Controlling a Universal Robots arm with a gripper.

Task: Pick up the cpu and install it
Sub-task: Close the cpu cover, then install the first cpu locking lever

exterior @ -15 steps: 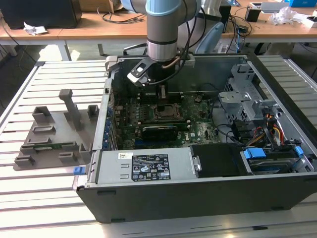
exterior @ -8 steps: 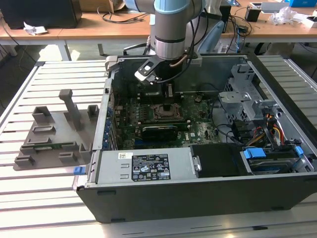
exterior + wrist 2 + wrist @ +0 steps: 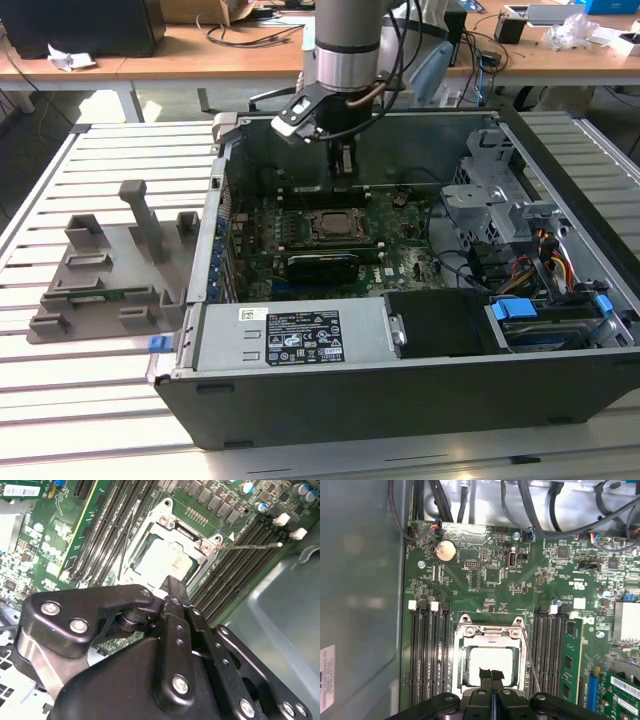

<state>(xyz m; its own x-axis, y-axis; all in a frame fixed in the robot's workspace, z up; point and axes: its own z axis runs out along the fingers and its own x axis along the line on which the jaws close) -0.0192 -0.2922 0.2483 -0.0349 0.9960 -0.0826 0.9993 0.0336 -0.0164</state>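
Pincer (image 3: 491, 674) closed on nothing, tips just above, maybe touching, cpu (image 3: 487, 657) seated flat in socket frame (image 3: 456, 645) directly beneath; placing apparently done, lever (image 3: 530, 655) alongside seemingly unlatched

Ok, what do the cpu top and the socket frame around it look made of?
The cpu top looks like bare matte metal: pale, even, though glare leaves the finish open. The socket frame looks like stamped steel, shinier, with glinting edges and screw heads.
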